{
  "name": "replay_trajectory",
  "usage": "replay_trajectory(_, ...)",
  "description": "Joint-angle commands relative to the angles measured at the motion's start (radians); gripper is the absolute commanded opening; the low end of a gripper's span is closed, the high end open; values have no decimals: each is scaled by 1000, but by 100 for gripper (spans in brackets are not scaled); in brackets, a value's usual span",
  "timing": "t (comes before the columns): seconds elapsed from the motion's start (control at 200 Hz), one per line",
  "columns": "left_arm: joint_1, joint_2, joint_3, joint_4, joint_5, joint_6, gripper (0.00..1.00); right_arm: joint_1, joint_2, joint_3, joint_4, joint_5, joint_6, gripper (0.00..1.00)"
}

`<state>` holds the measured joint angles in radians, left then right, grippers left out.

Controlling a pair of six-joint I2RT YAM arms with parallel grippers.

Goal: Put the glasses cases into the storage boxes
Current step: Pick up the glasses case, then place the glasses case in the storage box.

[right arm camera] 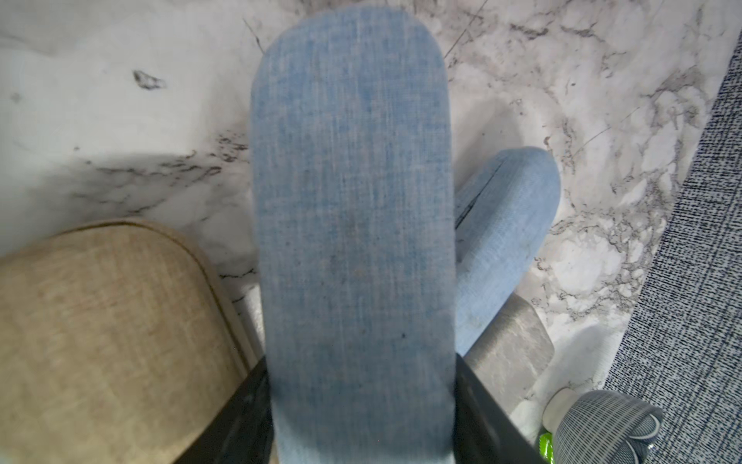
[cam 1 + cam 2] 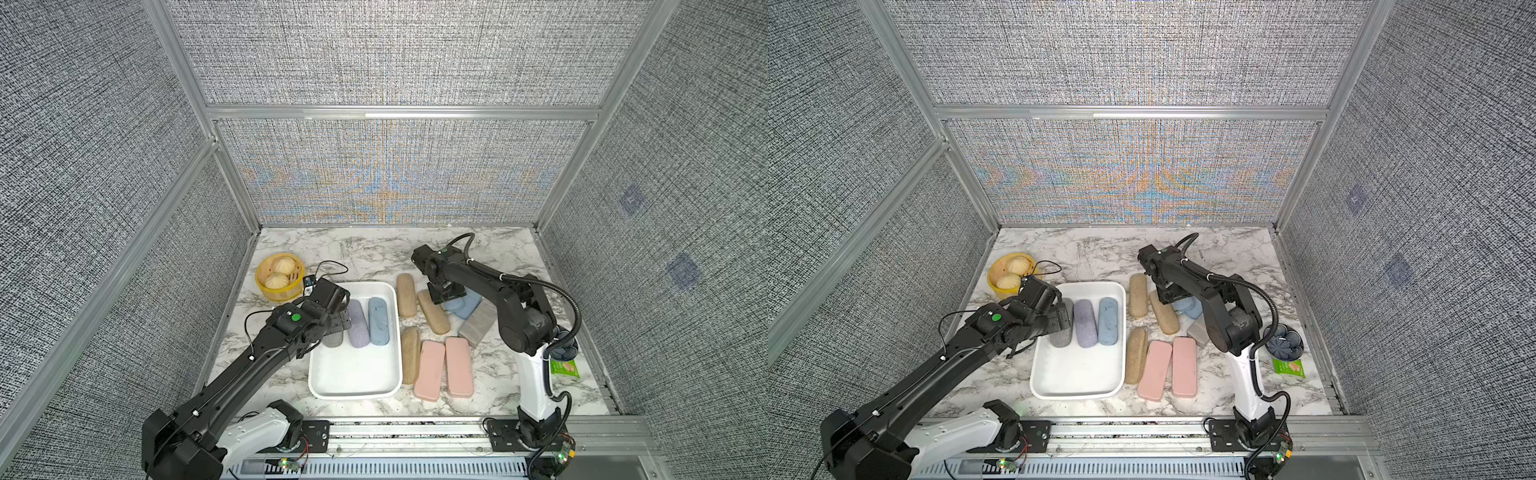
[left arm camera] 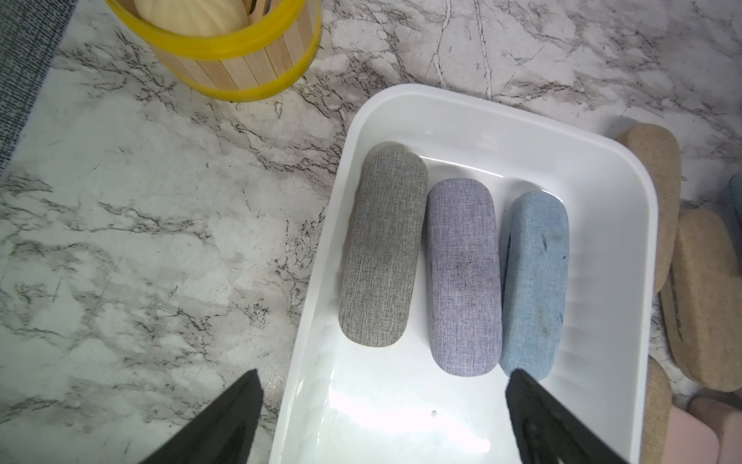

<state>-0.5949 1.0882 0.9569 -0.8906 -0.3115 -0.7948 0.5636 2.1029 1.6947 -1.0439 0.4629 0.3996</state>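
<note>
Left tool (image 3: 385, 375) hangs empty, jaws spread wide, over the left edge of the white shallow-walled plastic tray (image 2: 353, 395). Right tool (image 1: 359, 365) straddles a rounded blue fabric glasses case (image 1: 353, 201), 1 finger at each long side. I can't tell from the right wrist view whether it is clamped yet or just bracketing. That case sits on the marble tabletop (image 2: 365, 253) right of the tray, partly over a second, paler blue case (image 1: 506, 225). Its long axis runs straight out ahead of the tool, so the jaws span the narrow width, which is the correct grasp axis. 3 cases are in the tray: grey (image 3: 383, 249), lilac (image 3: 463, 277) and blue (image 3: 536, 281), side by side in the far half with long axes front-to-back. 8 by my count are outside, all on the right: 3 tan (image 2: 406, 295) (image 2: 433, 311) (image 2: 410, 355), 2 flat pink (image 2: 430, 370) (image 2: 459, 365), 1 grey blocky (image 2: 478, 323) and the 2 blue. Key geometry: the tray lies to the left of the right tool, with the tan cases between them, so the carry likely needs to lift over those. The right arm is nearer every loose case. The tray's near half is bare, so that's my pick for the drop. The left arm over the tray is a collision risk.
</note>
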Motion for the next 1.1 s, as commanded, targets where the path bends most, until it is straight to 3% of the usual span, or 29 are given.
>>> replay_trajectory(0.0, 6, 1, 11, -21, -1, -16, 96, 14, -47, 13, -40, 30, 35, 55)
replay_trajectory(0.27, 46, 30, 29, -53, 18, -46, 97, 135, -271, 17, -152, 5, 175, 55)
replay_trajectory(0.5, 106, 49, 6, -43, 71, -36, 100, 417, -389, -6, -187, -51, 397, 55)
replay_trajectory(0.71, 242, 102, -39, 46, 239, 13, 100, 608, -380, 9, -169, -135, 610, 55)
replay_trajectory(0.89, 264, 130, -9, 84, 283, 41, 99, 664, -363, -22, -85, -293, 738, 55)
replay_trajectory(1.095, 273, 178, -1, 79, 238, 49, 100, 666, -335, -107, 66, -495, 817, 55)
